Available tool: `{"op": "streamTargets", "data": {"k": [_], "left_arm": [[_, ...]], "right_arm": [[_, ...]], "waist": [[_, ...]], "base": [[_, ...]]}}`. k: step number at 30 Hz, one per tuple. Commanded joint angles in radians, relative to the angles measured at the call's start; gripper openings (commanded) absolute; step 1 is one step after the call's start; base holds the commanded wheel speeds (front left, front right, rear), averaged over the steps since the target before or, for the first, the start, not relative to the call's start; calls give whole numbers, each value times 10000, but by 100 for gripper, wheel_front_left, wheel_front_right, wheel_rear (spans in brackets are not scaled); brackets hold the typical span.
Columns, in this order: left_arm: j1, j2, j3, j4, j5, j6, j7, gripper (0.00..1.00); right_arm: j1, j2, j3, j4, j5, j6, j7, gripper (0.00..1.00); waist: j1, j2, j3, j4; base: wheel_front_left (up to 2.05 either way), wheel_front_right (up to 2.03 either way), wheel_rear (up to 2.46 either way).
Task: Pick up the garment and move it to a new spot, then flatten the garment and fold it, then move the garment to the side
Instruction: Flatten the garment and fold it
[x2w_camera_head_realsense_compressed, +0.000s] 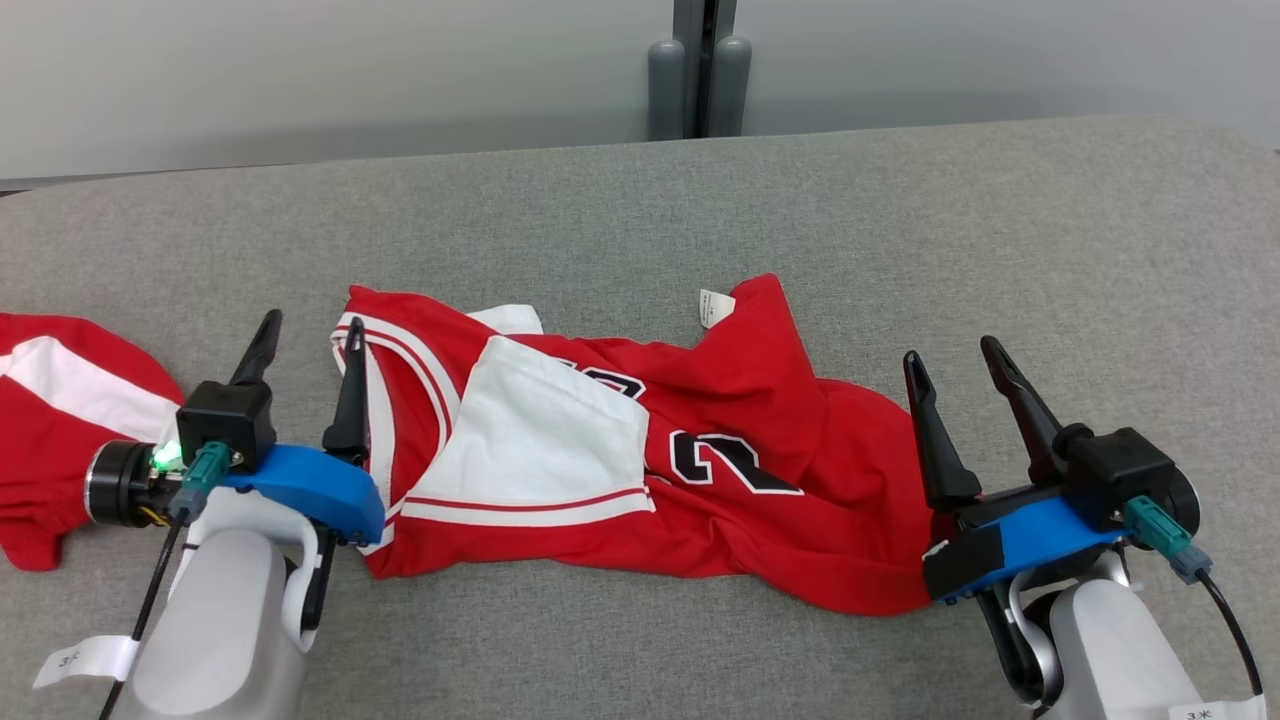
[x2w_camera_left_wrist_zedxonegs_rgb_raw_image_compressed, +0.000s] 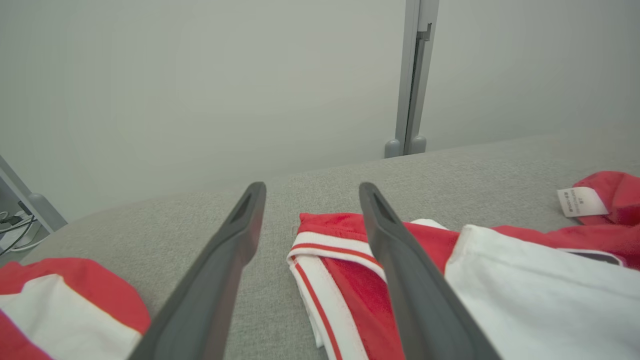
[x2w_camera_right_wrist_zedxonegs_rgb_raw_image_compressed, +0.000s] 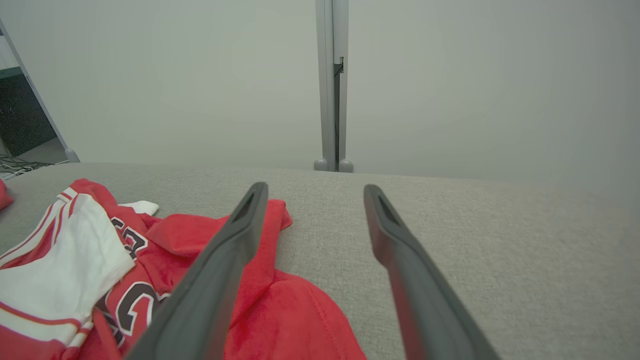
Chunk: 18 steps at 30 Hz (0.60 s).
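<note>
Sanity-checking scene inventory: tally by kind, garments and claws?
Garments: 2, centre jersey and left-edge garment
Claws: 2, left claw and right claw, both open
Total: 4

Crumpled red-and-white basketball jersey (x2w_camera_head_realsense_compressed: 760, 410) mid grey tabletop (x2w_camera_head_realsense_compressed: 900, 220), left end effector (x2w_camera_head_realsense_compressed: 312, 320) spread wide at its left end, right end effector (x2w_camera_head_realsense_compressed: 950, 350) spread wide at its right end, second red-and-white garment (x2w_camera_head_realsense_compressed: 60, 420) at the tabletop's left edge

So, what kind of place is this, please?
Probably a lab or office test area, not a home: a grey fabric-covered table, plain pale partition panels joined by a metal post, and loose cables beside it.
</note>
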Motion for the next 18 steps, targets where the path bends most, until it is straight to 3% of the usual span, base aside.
{"op": "streamTargets", "data": {"k": [1,9,18], "left_arm": [[74,-35,-69,-265,82,-99,-33,100],[11,-112,-791,-537,134,-487,-32,100],[-443,75,-2045,317,-232,-642,-32,100]], "right_arm": [[114,-15,39,31,47,1,10,100],[22,-18,279,94,182,1,-1,100],[-31,-15,303,150,185,1,-74,100]], "waist": [[0,-1,-12,34],[0,-1,46,-160],[0,-1,257,-607]], "base": [[0,0,0],[0,0,0],[0,0,0]]}}
